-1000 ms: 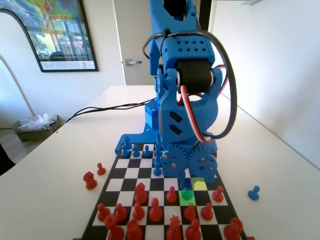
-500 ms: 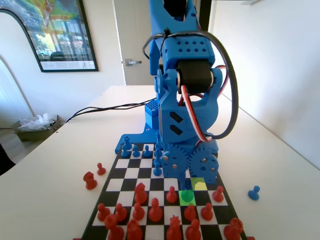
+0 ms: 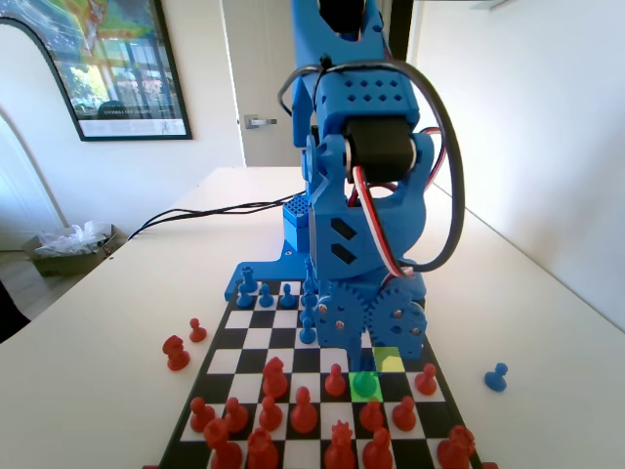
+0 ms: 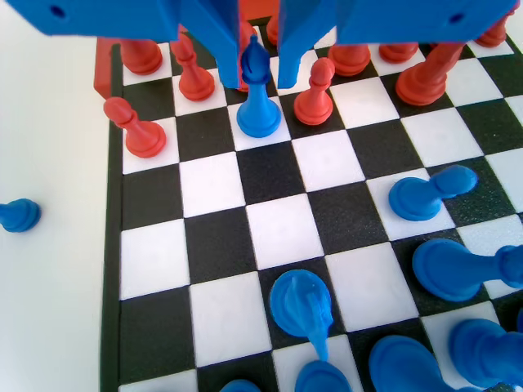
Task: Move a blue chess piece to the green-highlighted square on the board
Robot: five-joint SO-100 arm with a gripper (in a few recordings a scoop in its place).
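Observation:
A blue chess piece (image 4: 258, 102) stands upright on a white square of the board (image 4: 278, 229), among red pawns. My gripper (image 4: 260, 69) hangs low over it. One jaw stands on each side of its head, and a thin gap shows on the right, so the gripper is only slightly open. In the fixed view the gripper (image 3: 366, 362) is down at the green-highlighted square (image 3: 355, 393). The piece (image 3: 366, 381) stands on that square and looks green-tinted.
A yellow square (image 3: 390, 362) lies just behind the green one. Red pawns (image 4: 316, 98) crowd close on both sides of the piece. Several blue pieces (image 4: 425, 196) stand near the arm's base. One blue pawn (image 3: 496, 376) lies off the board on the table, and two red pieces (image 3: 177, 352) stand off the other side.
The arm has barely moved. In the fixed view, less of the piece's blue top shows between the fingers than one second ago.

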